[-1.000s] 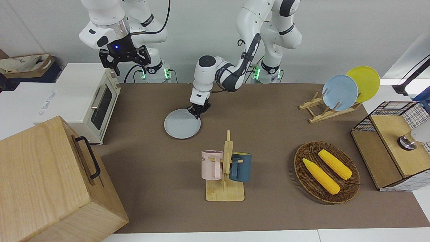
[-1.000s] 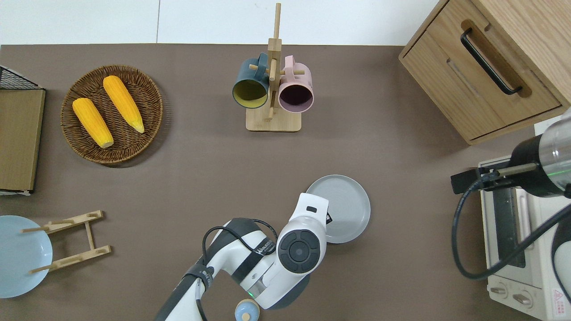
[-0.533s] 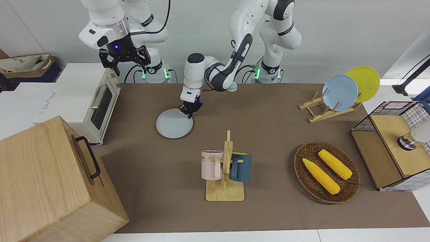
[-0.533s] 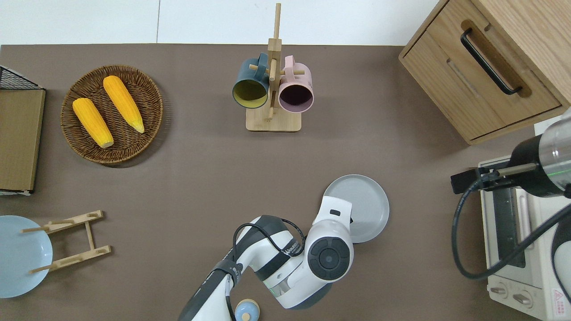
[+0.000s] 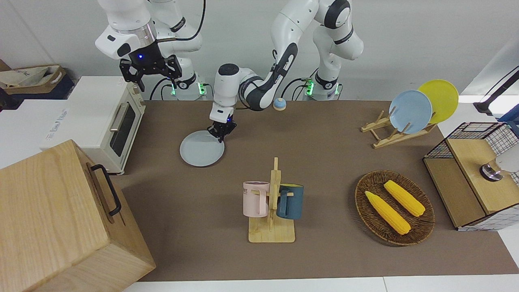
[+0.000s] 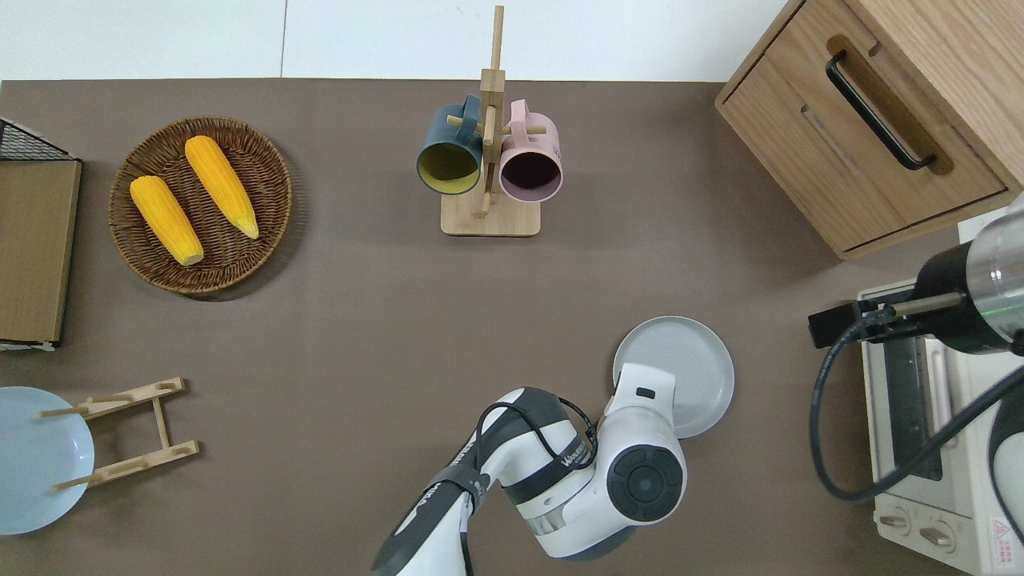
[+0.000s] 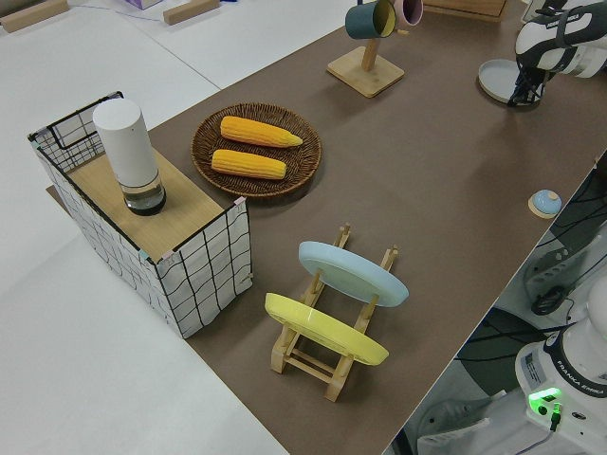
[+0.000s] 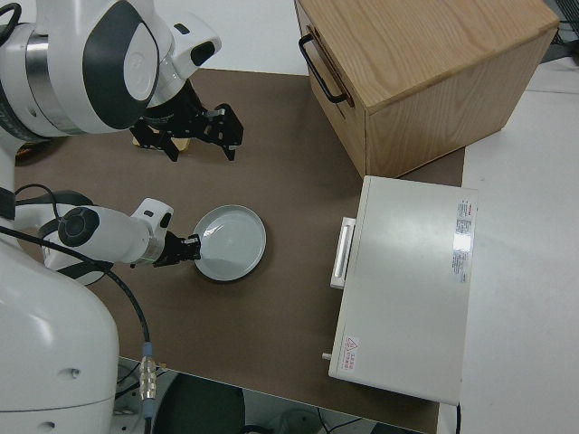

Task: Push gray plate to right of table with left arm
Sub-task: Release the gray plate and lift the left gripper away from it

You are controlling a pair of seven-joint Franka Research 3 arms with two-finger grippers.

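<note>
Item 1: round, shallow, pale bluish-gray plate (image 5: pixel 202 148) with a low rim, lying flat on the matte brown desk (image 5: pixel 324 162). Landmark for all placements: the white toaster oven (image 5: pixel 101 117) at the right arm's end of the desk. The plate sits near the oven's door side, apart from it, with bare desk between.

Item 2: left arm's small black 2-finger tool (image 5: pixel 221 130), lowered to the plate's rim on the edge turned away from the oven. Fingers look drawn narrow, the plate's rim held between them.

Key relation: the plate lies from the tool straight toward the oven, so the tool stands on the trailing side and the line of travel runs along the desk toward the right arm's end. Judged: slide of the gripped plate under way, with room left before the oven.

Item 3: right arm, parked; its black tool (image 5: pixel 149 69) stands spread, empty.

Item 4: wooden mug stand (image 5: pixel 272 215) with 1 pink and 1 dark blue mug, farther from the oven than the plate, clear of the path.
</note>
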